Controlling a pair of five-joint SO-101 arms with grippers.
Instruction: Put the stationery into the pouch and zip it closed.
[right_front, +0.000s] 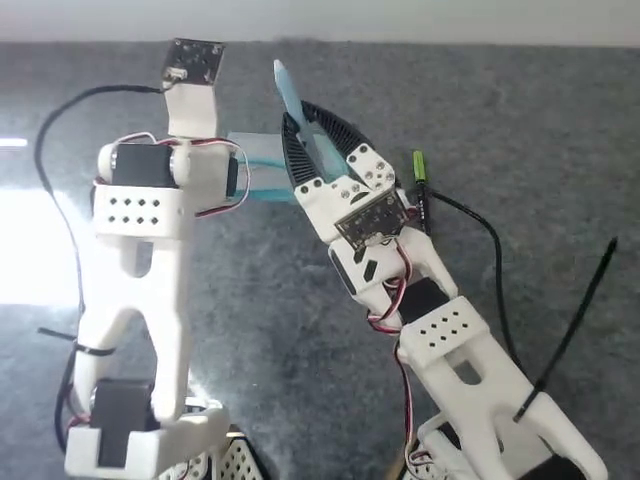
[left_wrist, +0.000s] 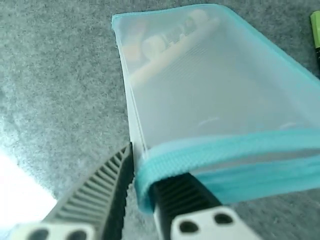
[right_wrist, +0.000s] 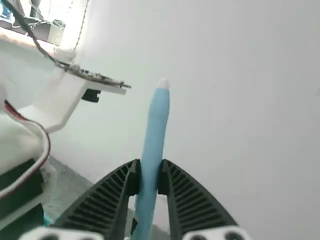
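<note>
with the left gripper (left_wrist: 142, 172) clamped on the zip-edge corner of the pouch (left_wrist: 210, 100) held up off the table (right_front: 560, 120) and the right gripper (right_wrist: 148, 172) closed around the blue pen (right_wrist: 156, 125) held roughly level near it, tilt the pen tip-first toward the mouth before releasing

My arms (right_front: 140, 290) are white plastic with black servos (right_front: 140, 165); ribbed black fingers (right_wrist: 190, 200); red, white, black wires (right_front: 395, 300) loop just behind them.

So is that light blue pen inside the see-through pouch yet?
Out. The light blue pen is clamped in the right gripper, up in the air, apart from the translucent teal-edged pouch.
</note>
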